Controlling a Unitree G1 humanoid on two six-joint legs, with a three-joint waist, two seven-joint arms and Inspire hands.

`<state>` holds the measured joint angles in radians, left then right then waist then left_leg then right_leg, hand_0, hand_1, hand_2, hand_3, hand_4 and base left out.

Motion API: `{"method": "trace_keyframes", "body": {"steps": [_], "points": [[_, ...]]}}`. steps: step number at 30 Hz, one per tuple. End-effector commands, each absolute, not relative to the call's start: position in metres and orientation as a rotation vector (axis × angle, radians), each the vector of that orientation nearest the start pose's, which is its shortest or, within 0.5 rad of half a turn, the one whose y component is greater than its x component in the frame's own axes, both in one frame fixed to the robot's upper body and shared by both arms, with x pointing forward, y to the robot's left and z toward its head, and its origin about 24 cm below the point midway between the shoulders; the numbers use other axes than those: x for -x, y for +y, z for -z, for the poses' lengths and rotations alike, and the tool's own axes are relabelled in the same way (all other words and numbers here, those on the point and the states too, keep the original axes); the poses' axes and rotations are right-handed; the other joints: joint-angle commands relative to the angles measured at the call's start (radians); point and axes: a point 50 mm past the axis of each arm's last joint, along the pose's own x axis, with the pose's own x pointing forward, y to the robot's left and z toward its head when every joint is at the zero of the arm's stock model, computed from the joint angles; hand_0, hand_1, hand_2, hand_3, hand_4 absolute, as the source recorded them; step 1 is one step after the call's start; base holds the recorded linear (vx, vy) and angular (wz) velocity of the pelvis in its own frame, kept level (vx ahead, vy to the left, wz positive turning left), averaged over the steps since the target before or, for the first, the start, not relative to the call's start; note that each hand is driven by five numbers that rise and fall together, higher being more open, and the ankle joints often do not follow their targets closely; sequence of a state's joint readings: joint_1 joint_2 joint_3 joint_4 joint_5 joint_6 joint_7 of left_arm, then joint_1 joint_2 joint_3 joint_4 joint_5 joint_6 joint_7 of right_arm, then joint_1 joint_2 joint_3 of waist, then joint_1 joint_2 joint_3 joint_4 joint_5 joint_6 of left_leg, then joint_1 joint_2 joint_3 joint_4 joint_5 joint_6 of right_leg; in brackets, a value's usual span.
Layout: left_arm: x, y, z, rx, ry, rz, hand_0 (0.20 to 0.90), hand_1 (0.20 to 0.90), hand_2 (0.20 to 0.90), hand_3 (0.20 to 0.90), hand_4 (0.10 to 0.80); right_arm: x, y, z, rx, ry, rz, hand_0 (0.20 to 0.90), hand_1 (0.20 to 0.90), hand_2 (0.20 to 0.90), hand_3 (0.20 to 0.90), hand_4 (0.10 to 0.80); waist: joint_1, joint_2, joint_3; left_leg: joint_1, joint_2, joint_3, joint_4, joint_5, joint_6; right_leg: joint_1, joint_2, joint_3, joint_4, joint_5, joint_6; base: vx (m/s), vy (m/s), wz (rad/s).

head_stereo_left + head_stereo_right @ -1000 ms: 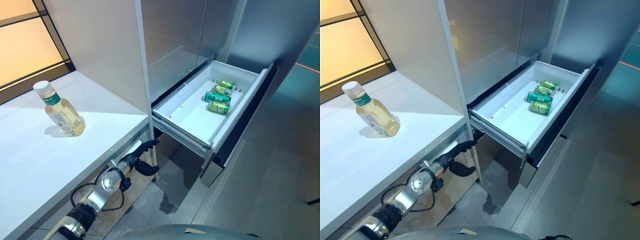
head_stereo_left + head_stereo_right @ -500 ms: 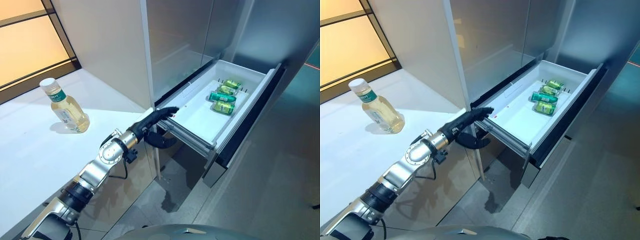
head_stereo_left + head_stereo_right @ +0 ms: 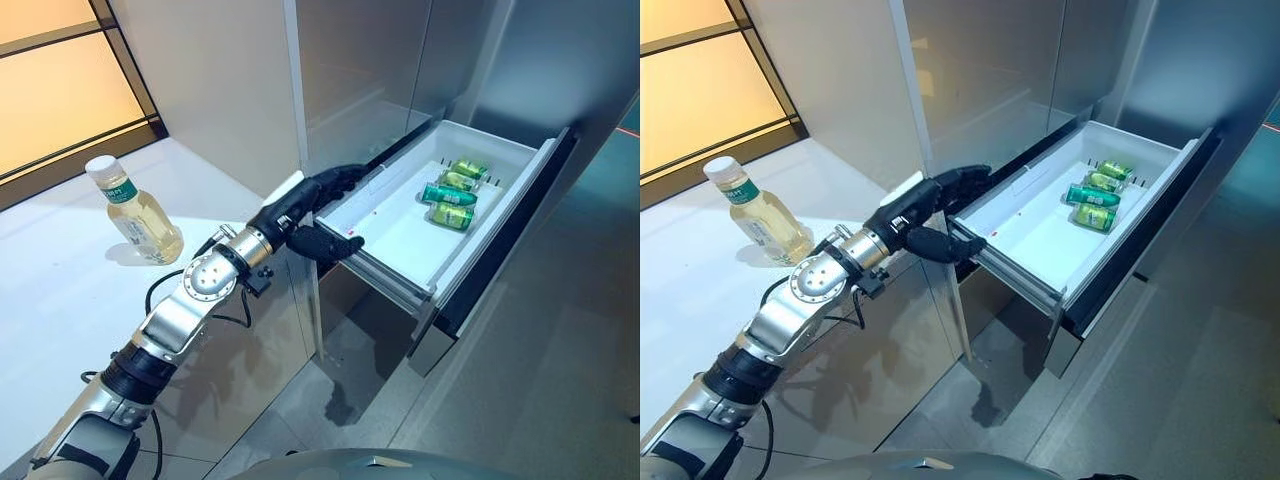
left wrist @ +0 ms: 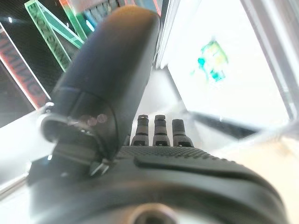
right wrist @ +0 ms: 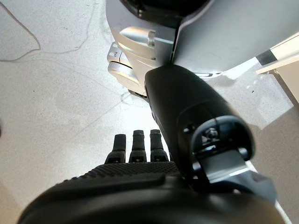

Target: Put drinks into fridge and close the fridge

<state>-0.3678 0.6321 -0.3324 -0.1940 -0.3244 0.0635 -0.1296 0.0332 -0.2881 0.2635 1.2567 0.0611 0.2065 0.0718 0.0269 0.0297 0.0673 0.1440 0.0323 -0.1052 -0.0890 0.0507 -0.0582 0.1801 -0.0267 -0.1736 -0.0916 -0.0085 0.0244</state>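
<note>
A clear bottle (image 3: 135,215) of pale yellow drink with a white cap stands upright on the white counter (image 3: 60,300). The white fridge drawer (image 3: 400,240) is pulled out, and several green cans (image 3: 450,195) lie at its far end. My left hand (image 3: 310,208) is open in the air at the drawer's near left corner, fingers stretched toward the fridge front and thumb over the drawer's rim. It holds nothing, and the bottle is well to its left. My right hand (image 5: 140,196) shows only in its wrist view, open over the grey floor.
The steel fridge doors (image 3: 360,80) above the drawer are closed. A white side panel (image 3: 210,90) stands between counter and fridge. The drawer's dark front (image 3: 500,245) juts out over the grey floor (image 3: 540,380). A window (image 3: 50,90) is behind the counter.
My left hand has risen from under the counter edge to the drawer's near left corner and reached further toward the fridge. The bottle and cans have not moved.
</note>
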Motion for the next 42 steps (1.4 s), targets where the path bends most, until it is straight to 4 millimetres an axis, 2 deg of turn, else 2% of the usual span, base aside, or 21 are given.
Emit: {"method": "trace_keyframes", "body": {"steps": [1,3,6,9,12,17,22,25,30,37,42], "points": [[-0.274,0.139,-0.254,-0.453,-0.811,0.429,0.9,0.9,0.9,0.9,0.8,-0.055,-0.222,0.171,0.212,1.506,-0.054,0.9,0.9,0.9,0.9,0.8,0.029,-0.026,-0.021,-0.04,-0.097,0.019,0.002,-0.053,0.085,-0.058,0.005,0.02,0.04,0.01,0.029,-0.081,-0.021,0.01],[-0.267,0.148,-0.25,-0.462,-0.835,0.412,0.9,0.9,0.9,0.9,0.8,-0.055,-0.223,0.171,0.2,1.502,-0.041,0.9,0.9,0.9,0.9,0.8,0.037,-0.025,-0.012,-0.039,-0.097,0.009,0.002,-0.054,0.083,-0.054,0.003,0.015,0.039,0.009,0.028,-0.058,-0.01,0.04],[-0.235,0.187,-0.233,-0.45,-0.914,0.409,0.9,0.9,0.9,0.9,0.8,-0.048,-0.223,0.171,0.141,1.493,0.021,0.9,0.9,0.9,0.9,0.8,0.077,-0.027,0.01,-0.039,-0.103,-0.02,0.002,-0.046,0.083,-0.042,-0.007,-0.014,0.037,0.013,0.026,-0.03,0.003,0.06],[-0.216,0.204,-0.226,-0.431,-0.94,0.412,0.9,0.9,0.9,0.9,0.8,-0.043,-0.224,0.172,0.102,1.491,0.057,0.9,0.9,0.9,0.9,0.8,0.106,-0.028,0.016,-0.035,-0.106,-0.04,0.002,-0.052,0.08,-0.03,-0.008,-0.028,0.034,0.006,0.025,0.016,-0.013,0.18],[-0.209,0.212,-0.225,-0.401,-0.942,0.404,0.9,0.9,0.9,0.9,0.8,-0.04,-0.226,0.172,0.085,1.496,0.071,0.9,0.9,0.9,0.9,0.8,0.118,-0.029,0.014,-0.035,-0.108,-0.048,0.002,-0.052,0.078,-0.026,-0.008,-0.037,0.032,0.006,0.025,0.007,-0.008,0.25],[-0.199,0.224,-0.235,-0.367,-1.016,0.357,0.9,0.9,0.9,0.9,0.8,-0.037,-0.23,0.171,0.065,1.501,0.081,0.9,0.9,0.9,0.9,0.8,0.13,-0.033,0.006,-0.036,-0.109,-0.056,0.002,-0.053,0.075,-0.025,-0.01,-0.047,0.031,0.004,0.024,0.011,-0.011,0.25],[-0.194,0.227,-0.241,-0.331,-1.065,0.339,0.9,0.9,0.9,0.9,0.8,-0.036,-0.23,0.171,0.059,1.505,0.077,0.9,0.9,0.9,0.9,0.8,0.13,-0.035,-0.001,-0.035,-0.11,-0.058,0.002,-0.055,0.074,-0.026,-0.01,-0.046,0.031,0.003,0.024,0.005,-0.004,0.03],[-0.194,0.231,-0.242,-0.329,-1.065,0.268,0.9,0.9,0.9,0.9,0.8,-0.036,-0.23,0.171,0.059,1.507,0.072,0.9,0.9,0.9,0.9,0.8,0.128,-0.036,-0.003,-0.035,-0.11,-0.059,0.002,-0.056,0.073,-0.027,-0.009,-0.046,0.032,0.001,0.022,0.0,0.0,0.0],[-0.203,0.248,-0.234,-0.363,-0.994,0.049,0.9,0.9,0.9,0.9,0.8,-0.036,-0.231,0.17,0.054,1.512,0.069,0.9,0.9,0.9,0.9,0.8,0.124,-0.036,-0.006,-0.033,-0.111,-0.06,0.002,-0.057,0.075,-0.026,-0.008,-0.042,0.032,0.0,0.021,0.0,0.0,0.0],[-0.203,0.26,-0.222,-0.365,-0.964,-0.095,0.9,0.9,0.9,0.9,0.8,-0.037,-0.232,0.17,0.041,1.513,0.075,0.9,0.9,0.9,0.9,0.8,0.123,-0.039,-0.009,-0.03,-0.11,-0.058,0.002,-0.059,0.075,-0.026,-0.005,-0.035,0.031,-0.002,0.018,0.0,0.0,0.0],[-0.211,0.266,-0.211,-0.369,-0.862,-0.15,0.9,0.9,0.9,0.9,0.8,-0.038,-0.232,0.17,0.042,1.518,0.07,0.9,0.9,0.9,0.9,0.8,0.117,-0.038,-0.01,-0.027,-0.108,-0.054,0.002,-0.059,0.076,-0.025,-0.003,-0.028,0.032,-0.002,0.016,0.0,0.0,0.0]]}}
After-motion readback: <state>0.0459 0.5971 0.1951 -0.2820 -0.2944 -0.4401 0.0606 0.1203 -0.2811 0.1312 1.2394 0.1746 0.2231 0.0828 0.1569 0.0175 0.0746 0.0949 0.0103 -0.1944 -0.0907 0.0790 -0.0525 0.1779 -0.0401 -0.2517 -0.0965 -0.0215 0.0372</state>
